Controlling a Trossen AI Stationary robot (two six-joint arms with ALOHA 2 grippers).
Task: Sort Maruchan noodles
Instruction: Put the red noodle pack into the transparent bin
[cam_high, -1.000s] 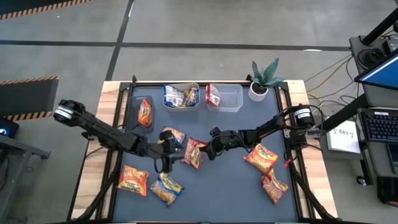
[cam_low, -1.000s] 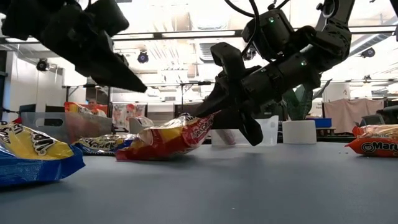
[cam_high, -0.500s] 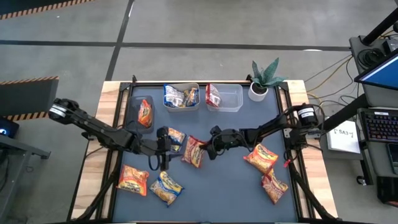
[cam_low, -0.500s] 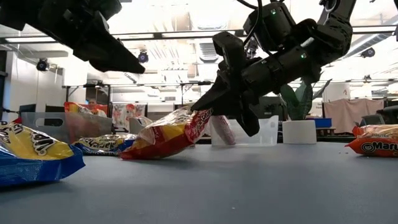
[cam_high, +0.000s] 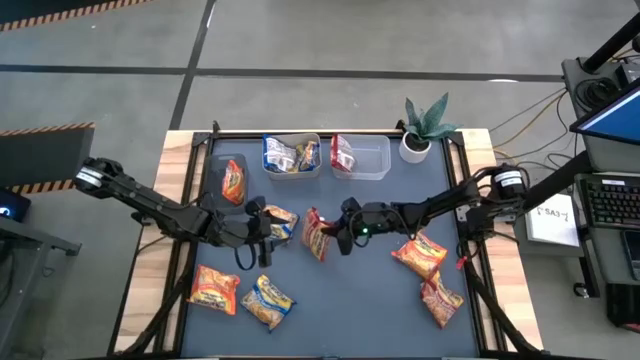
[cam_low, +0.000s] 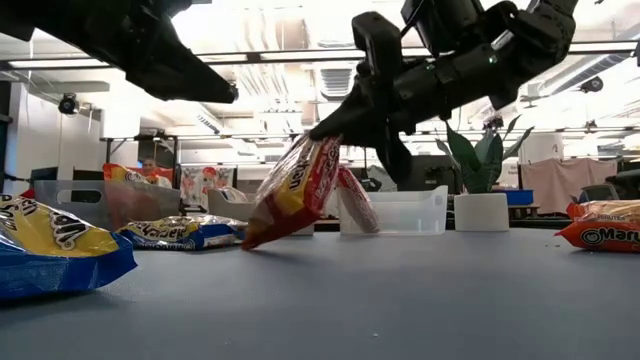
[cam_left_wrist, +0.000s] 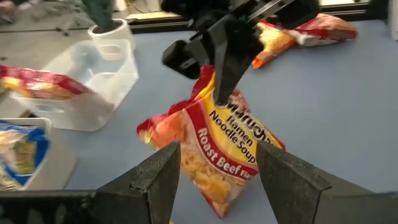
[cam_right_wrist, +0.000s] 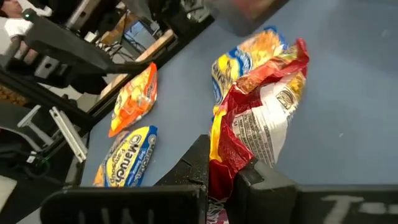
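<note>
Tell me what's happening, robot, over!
Right gripper shut on red noodle packet, lifting one end. Left gripper open, waiting beside. Nothing blocking.

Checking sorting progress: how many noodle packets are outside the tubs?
6. One packet is pinched in the right gripper, one lies by the left gripper, two lie front left, two front right.

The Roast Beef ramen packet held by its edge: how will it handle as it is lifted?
Probably floppy: the Roast Beef ramen packet hangs tilted from the right claw, its lower corner at the mat, wrapper crumpled at the pinch. Likely light, since a thin edge pinch carries it. The glossy film may slip. The left claw waits open beside it.
</note>
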